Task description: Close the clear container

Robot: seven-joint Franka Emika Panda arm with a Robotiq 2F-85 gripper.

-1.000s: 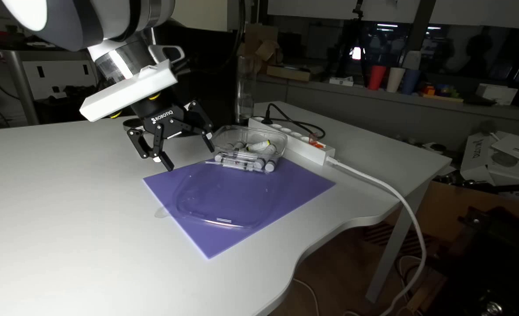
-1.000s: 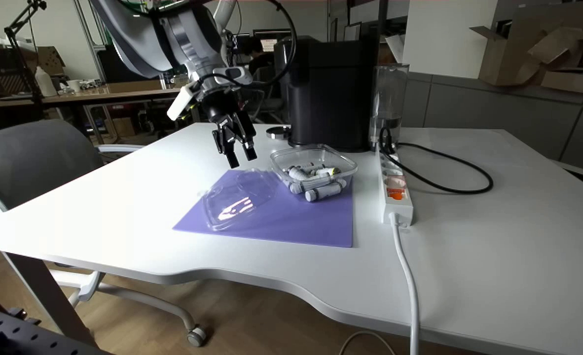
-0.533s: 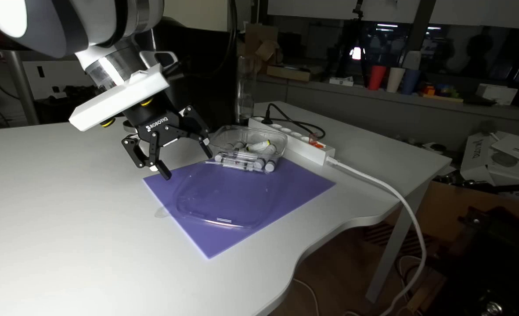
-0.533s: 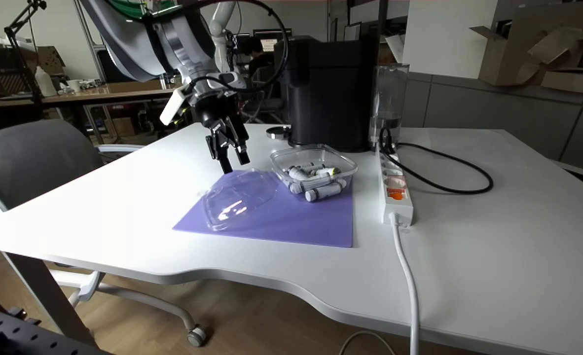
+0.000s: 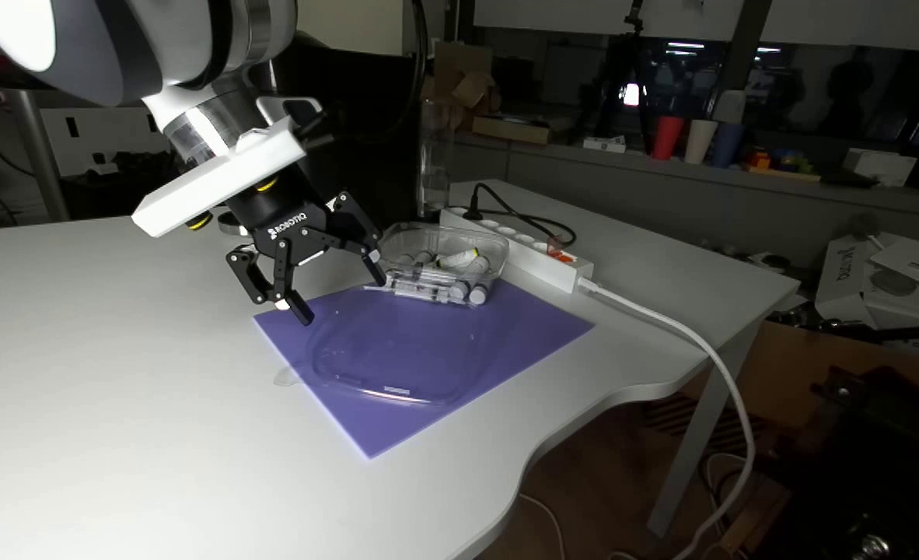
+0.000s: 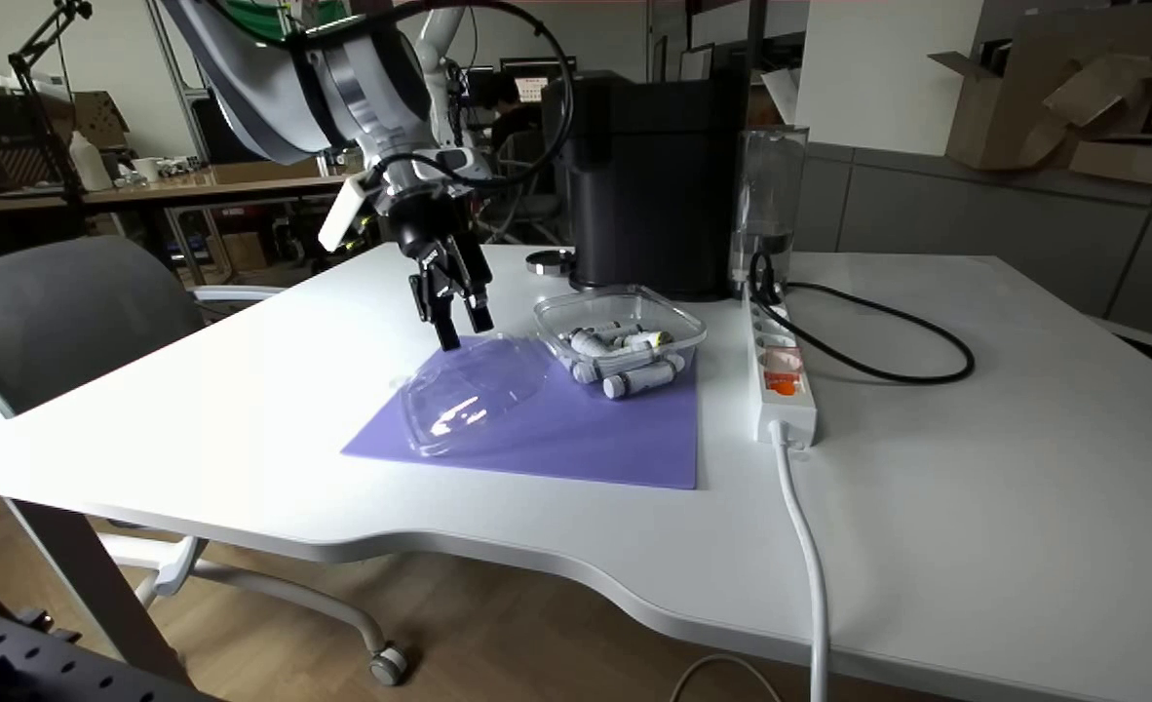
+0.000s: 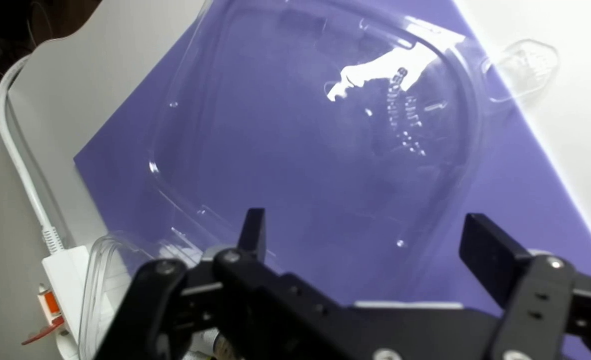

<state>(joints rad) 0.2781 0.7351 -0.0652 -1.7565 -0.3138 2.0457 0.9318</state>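
The clear container (image 6: pixel 701 330) is a see-through tub holding several whitish tubes with dark and yellow bits. It stands open at the back of the purple mat (image 6: pixel 625 448); its rim also shows in the wrist view (image 7: pixel 91 290). The thin clear lid (image 5: pixel 397 350) lies apart from it on the mat, and shows in the wrist view (image 7: pixel 300 125), its tab (image 7: pixel 530 65) over the mat's edge. My gripper (image 5: pixel 343 297) is open and empty, fingers pointing down, above the lid's container-side end. It shows beside the container in an exterior view (image 6: pixel 466 333) and in the wrist view (image 7: pixel 365 220).
A white power strip (image 6: pixel 781 390) with a black cable (image 6: pixel 888 375) and a white cable (image 6: pixel 800 546) stands beside the container. Behind are a tall black machine (image 6: pixel 649 185), a clear cylinder (image 6: pixel 773 185) and a round metal piece (image 6: pixel 549 261). The table's curved edge (image 6: pixel 420 541) is in front.
My open gripper has come down toward the lid. It swung left and slightly back right in an exterior view. The lid and the container have not moved.
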